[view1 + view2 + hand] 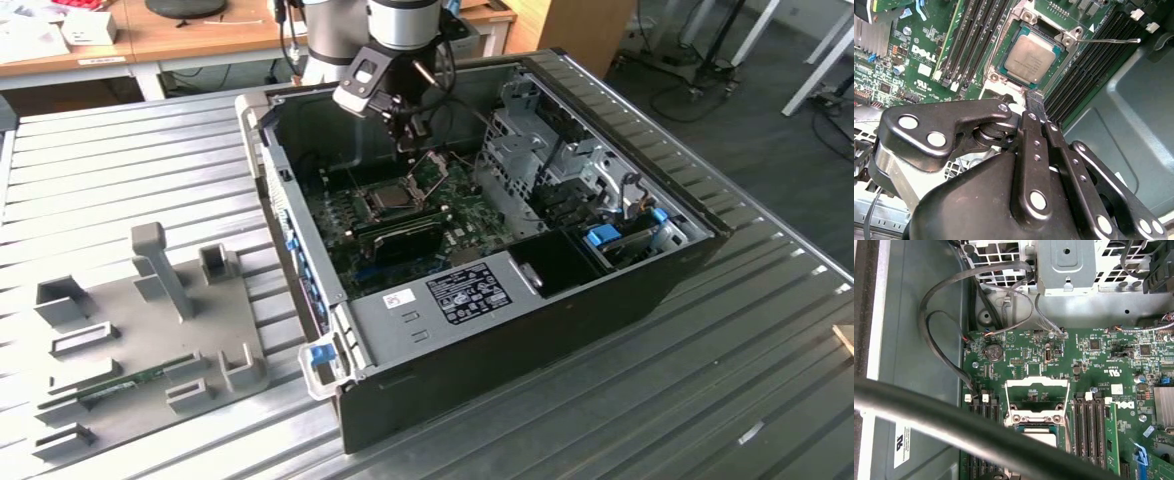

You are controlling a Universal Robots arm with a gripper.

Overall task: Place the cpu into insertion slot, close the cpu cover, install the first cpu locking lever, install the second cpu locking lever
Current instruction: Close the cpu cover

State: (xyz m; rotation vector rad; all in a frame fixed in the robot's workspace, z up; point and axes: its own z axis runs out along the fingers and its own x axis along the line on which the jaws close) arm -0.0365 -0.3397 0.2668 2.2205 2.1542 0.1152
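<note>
cpu (1030, 59) seated flat in insertion slot (998, 67) on green motherboard (1104, 365); cpu cover (1037, 383) raised open; gripper (1035, 107) clenched, fingertips together just beside slot; thin lever (1109, 41) juts outward.

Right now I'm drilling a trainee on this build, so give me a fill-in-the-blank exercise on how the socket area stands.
1. The silver-grey ____ sits in the insertion slot.
2. The cpu cover is ____, not down over the chip.
3. The circuit board is ____ in colour.
4. The gripper holds ____.
Missing words: cpu; open; green; nothing.
</note>
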